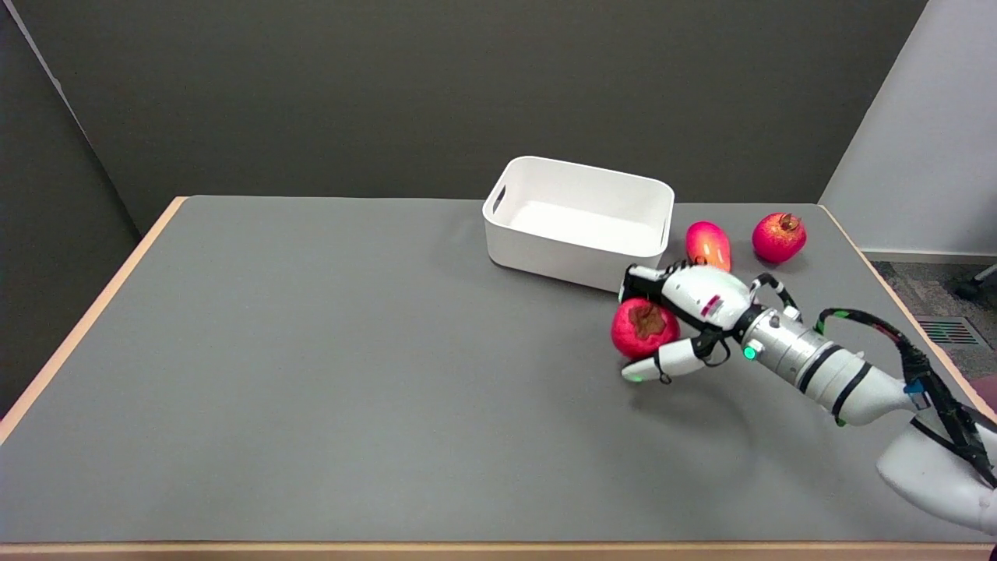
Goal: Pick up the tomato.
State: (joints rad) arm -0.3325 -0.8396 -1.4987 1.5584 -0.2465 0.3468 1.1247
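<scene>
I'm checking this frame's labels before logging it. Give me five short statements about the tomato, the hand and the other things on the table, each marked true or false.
1. The right hand is wrapped around the tomato. True.
2. The white bin holds a red fruit. False: nothing shows inside it.
3. The pomegranate sits by the table's far right corner, away from the hand. True.
4. The mango lies left of the bin. False: it lies just right of it.
5. The tomato sits on the bin's rim. False: it is in front of the bin, in the hand.
</scene>
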